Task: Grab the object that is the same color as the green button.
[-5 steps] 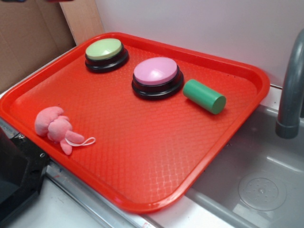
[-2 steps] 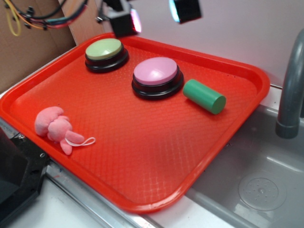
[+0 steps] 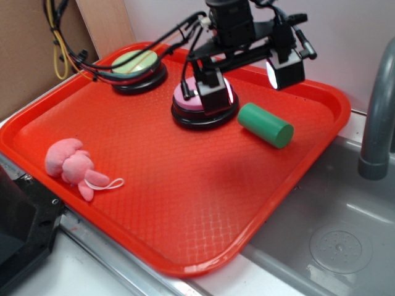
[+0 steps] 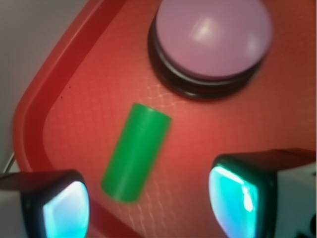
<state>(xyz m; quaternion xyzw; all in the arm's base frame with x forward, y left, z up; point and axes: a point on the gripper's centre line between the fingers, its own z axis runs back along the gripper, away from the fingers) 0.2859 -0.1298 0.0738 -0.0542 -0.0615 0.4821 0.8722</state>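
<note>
Arm has dropped in fast: a second ago it wasn't in shot, then only its pad tips showed at the top edge, and now the whole gripper hangs over the back half of the red tray. Nothing on the tray has shifted.

Jaws are spread wide and empty. In the wrist view the two lit pads sit on either side of the near end of the green cylinder, with the gap wider than the cylinder's thickness. No contact yet, and the gripper looks to be still above it.

The cylinder lies on its side on the tray, just beside the pink button, toward the sink; they look close but apart. The green button is further back, partly behind cables. Pink plush toy sits near the front corner, well out of the way.

Read: right target picked, colour matches the green button, approach step nearly done. In the wrist view the cylinder runs at a slant to the pad line, so a small wrist turn may help before descent. Risk: a pad could clip the pink button's dome or roll the cylinder.
</note>
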